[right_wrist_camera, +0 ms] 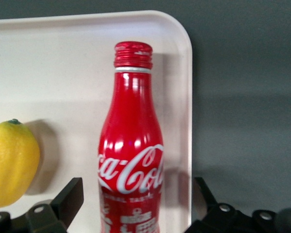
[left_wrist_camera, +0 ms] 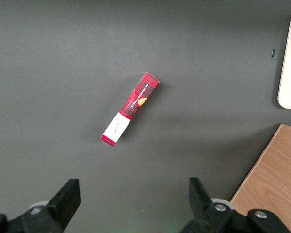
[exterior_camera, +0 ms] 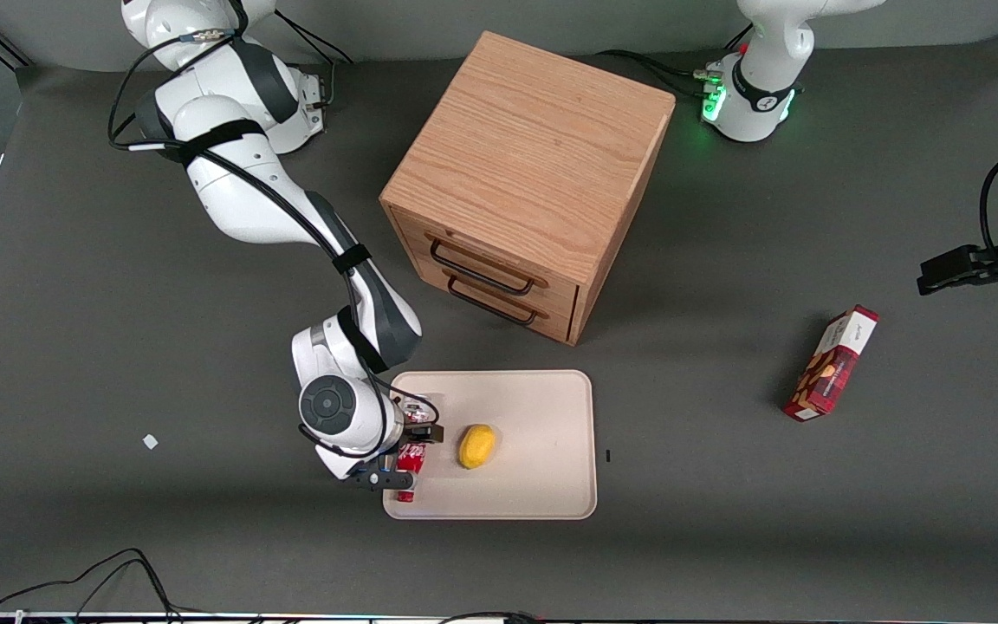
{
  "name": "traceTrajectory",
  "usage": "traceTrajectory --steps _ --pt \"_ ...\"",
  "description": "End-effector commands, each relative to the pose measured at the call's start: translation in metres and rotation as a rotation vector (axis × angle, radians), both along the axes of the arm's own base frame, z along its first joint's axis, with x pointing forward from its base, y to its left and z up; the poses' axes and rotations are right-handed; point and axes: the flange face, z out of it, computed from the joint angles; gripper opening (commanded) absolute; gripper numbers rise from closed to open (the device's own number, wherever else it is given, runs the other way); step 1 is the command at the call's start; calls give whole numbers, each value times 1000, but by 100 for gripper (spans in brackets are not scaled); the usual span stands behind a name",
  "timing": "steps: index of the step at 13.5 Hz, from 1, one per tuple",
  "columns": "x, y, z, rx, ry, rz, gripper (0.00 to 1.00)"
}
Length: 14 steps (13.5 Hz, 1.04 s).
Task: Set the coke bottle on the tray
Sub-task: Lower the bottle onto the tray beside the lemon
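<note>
Dark grey matting covers the whole table, and the work sits at the edge of it nearest the front camera. Low over that spot, the right arm's gripper [exterior_camera: 401, 468] has its two black fingers [right_wrist_camera: 68, 199] spread apart, one on each side of the slim red coke bottle with white script logo [right_wrist_camera: 131, 150] and not pressing on it, as far as the wrist view shows. That bottle lies on the flat cream-beige tray with rounded corners [exterior_camera: 542, 407], lengthwise along the rim at the working arm's end, its red cap close to a corner. A yellow lemon [exterior_camera: 476, 446] rests on the tray just beside it, apart from the bottle. Judging by this, the placing looks done and only the withdrawal remains. The white arm reaches down with its wrist bent steeply over the tray's end. Farther from the camera stands a wooden two-drawer cabinet [exterior_camera: 529, 186]; toward the parked arm's end lies a red rectangular snack box [exterior_camera: 831, 364].
</note>
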Motion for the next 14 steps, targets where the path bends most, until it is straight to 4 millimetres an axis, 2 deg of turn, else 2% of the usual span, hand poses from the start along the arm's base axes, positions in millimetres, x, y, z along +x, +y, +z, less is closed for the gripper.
traceTrajectory --steps 1,10,14 --pt "2 3 1 -18 -16 10 100" --pt "2 4 7 -16 -14 8 100" --pt "6 4 43 8 -43 -52 100"
